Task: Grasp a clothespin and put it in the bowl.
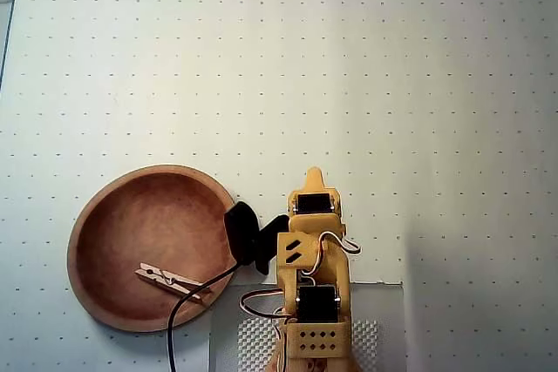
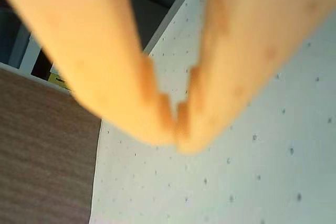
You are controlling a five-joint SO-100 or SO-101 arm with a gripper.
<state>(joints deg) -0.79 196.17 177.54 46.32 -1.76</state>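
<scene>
The reddish-brown wooden bowl (image 1: 148,246) sits at the lower left of the overhead view. A light-tan wooden clothespin (image 1: 172,282) lies inside it, near its lower right rim. My orange gripper (image 1: 315,177) is folded back over the arm's base, to the right of the bowl and clear of it. In the wrist view the two orange fingers meet at their tips (image 2: 176,135), shut with nothing between them, over the white dotted mat (image 2: 236,171).
The white dotted mat (image 1: 349,67) covers the table. A black cable (image 1: 196,298) runs from the arm across the bowl's lower right rim. A grey base plate (image 1: 375,320) lies under the arm. In the wrist view a brown surface (image 2: 42,156) lies beyond the mat's edge.
</scene>
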